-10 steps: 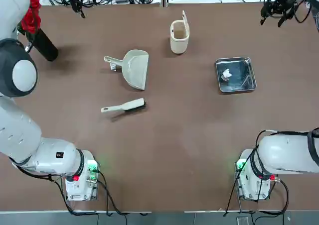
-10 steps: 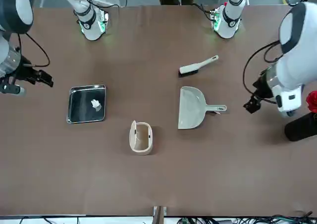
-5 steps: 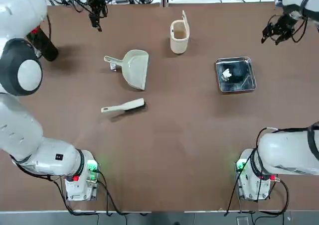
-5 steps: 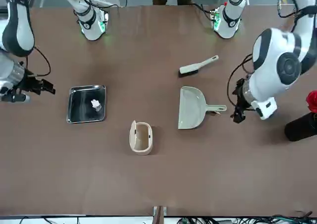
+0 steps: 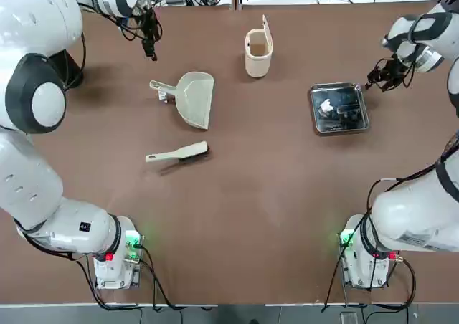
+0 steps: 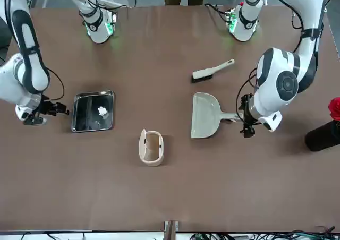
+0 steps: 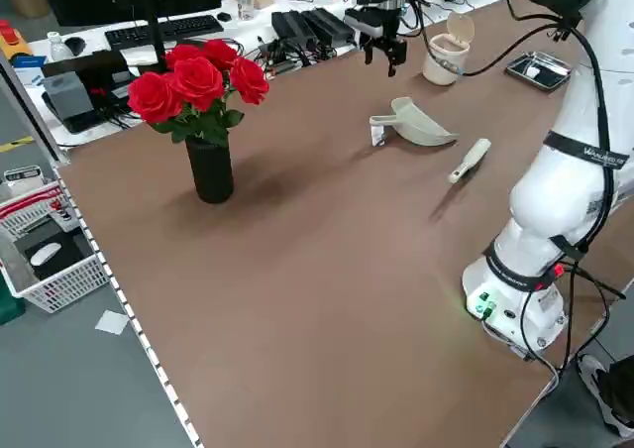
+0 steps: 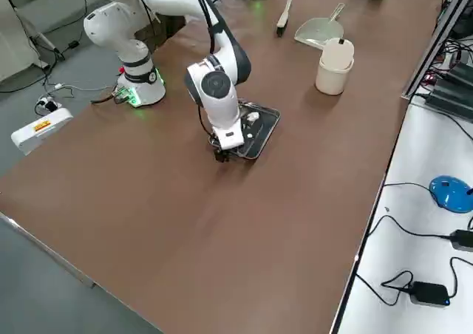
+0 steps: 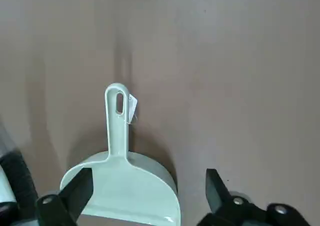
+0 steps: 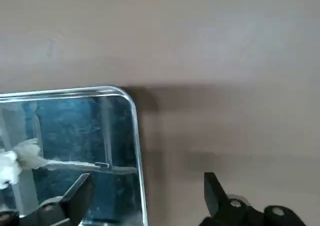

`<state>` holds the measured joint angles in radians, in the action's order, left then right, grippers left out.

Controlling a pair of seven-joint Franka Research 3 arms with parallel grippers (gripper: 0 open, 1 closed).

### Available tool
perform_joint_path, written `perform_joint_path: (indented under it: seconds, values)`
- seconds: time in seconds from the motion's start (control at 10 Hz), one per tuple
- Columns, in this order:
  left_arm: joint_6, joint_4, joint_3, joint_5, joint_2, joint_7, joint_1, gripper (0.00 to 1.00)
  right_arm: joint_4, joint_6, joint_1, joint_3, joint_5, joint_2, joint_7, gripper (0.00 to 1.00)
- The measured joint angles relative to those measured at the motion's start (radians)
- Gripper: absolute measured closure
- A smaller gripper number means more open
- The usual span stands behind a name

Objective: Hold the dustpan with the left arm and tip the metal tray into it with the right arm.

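As the left gripper [image 6: 245, 129] nears the dustpan [image 6: 206, 116], the right gripper [image 6: 65, 110] approaches the tray [image 6: 85, 112].

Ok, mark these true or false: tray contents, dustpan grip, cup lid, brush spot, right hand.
1. The tray holds a crumpled white scrap. True.
2. The left hand is closed on the dustpan. False: it is open, with nothing gripped.
3. The cup has its lid up. True.
4. The brush lies inside the tray. False: it lies on the table, nearer the dustpan.
5. The right hand is open. True.
6. The tray is already tipped over the dustpan. False: it sits flat on the table, apart from the dustpan.
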<state>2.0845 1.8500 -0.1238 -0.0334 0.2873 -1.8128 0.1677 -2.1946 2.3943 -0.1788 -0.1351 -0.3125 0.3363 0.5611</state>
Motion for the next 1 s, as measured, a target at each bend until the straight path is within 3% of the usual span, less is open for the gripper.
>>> perform_joint_path:
  seconds: [0.3, 0.5, 0.9, 1.0]
  values:
    - [0.059, 0.057, -0.001, 0.040, 0.009, -0.001, 0.038, 0.01, 0.002, 0.045, 0.016, 0.001, -0.002, 0.042, 0.029, 0.14]
    - [0.143, 0.135, -0.001, 0.052, 0.008, -0.001, 0.059, 0.01, -0.001, 0.061, 0.020, 0.001, -0.002, 0.043, 0.032, 0.38]
    - [0.345, 0.294, -0.001, 0.190, 0.007, -0.071, 0.081, 0.02, -0.022, 0.110, 0.041, 0.003, -0.028, 0.070, 0.035, 0.39]
    - [0.384, 0.328, 0.000, 0.212, 0.007, -0.080, 0.080, 0.02, -0.023, 0.114, 0.042, 0.004, -0.030, 0.077, 0.035, 0.44]
